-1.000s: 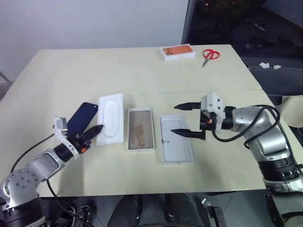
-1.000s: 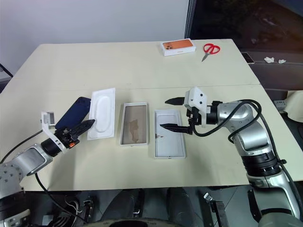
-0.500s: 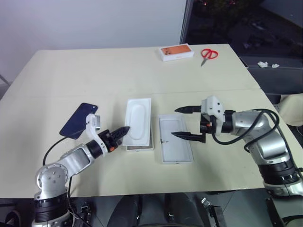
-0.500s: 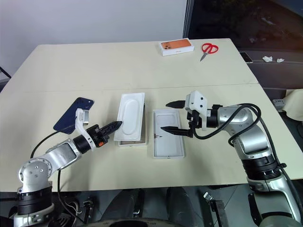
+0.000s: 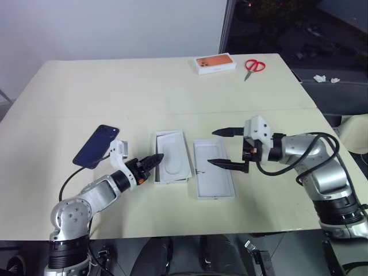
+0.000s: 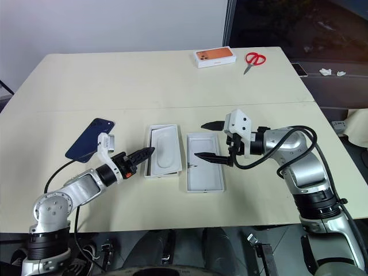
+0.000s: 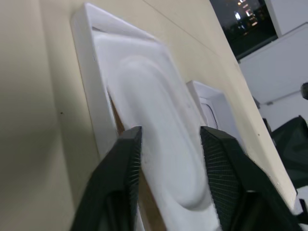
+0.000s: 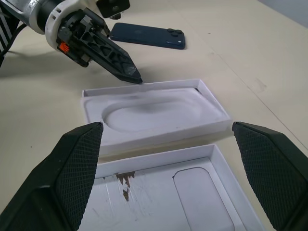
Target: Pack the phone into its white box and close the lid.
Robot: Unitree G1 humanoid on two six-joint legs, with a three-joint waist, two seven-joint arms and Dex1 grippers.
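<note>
phone (image 5: pixel 96 145) sits flat on the table (image 5: pixel 144 92), back up, at about 10 o'clock from the left gripper (image 5: pixel 154 161) and just behind that arm's wrist, so the left arm is clearly the nearer one. its long axis runs on a diagonal, near end pointing to 7 o'clock, far end to 1 o'clock.

white box (image 5: pixel 158 175) lies at 3 o'clock from the phone, long side running toward the robot, and right now a thin white insert (image 5: pixel 175 159) with an oval dip is lying in it, a bit skewed. that's the tray for the phone, i'd say that insert just has to be straightened first. lid (image 5: pixel 214 168) lies inside up just beside the box at its 3 o'clock.

left gripper is parted a little, tips right at the near left edge of the insert. in the left wrist view the insert runs between the fingers (image 7: pixel 120 166), but i can't tell if they actually pinch it.

right gripper (image 5: pixel 225 148) is spread wide, holding nothing, hovering over the far end of the lid.
</note>
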